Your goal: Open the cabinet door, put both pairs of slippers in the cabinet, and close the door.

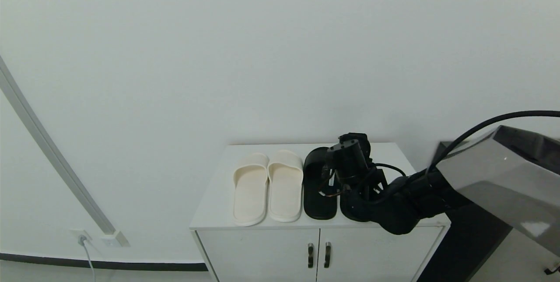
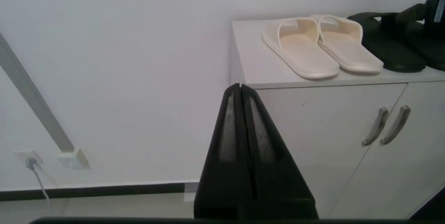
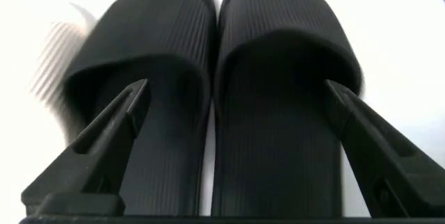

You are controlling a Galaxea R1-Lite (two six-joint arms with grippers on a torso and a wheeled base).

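Your black slippers point(image 1: 319, 190) point(image 3: 278, 92) lie side by side on the cabinet point(image 1: 214, 203) top, toward its right end. The white slippers point(image 1: 280, 185) point(image 2: 327, 43) sit just beside them, to the left. Your right gripper point(image 1: 350, 177) point(image 3: 236, 85) hangs over the black pair, its fingers spread wide around both slippers and clasping nothing. Both cabinet doors point(image 1: 262, 253) are closed, and their handles point(image 1: 310, 255) meet at the centre. Your left gripper point(image 2: 240, 92) is off the cabinet's left front, higher than its top, with its fingers pressed together and empty.
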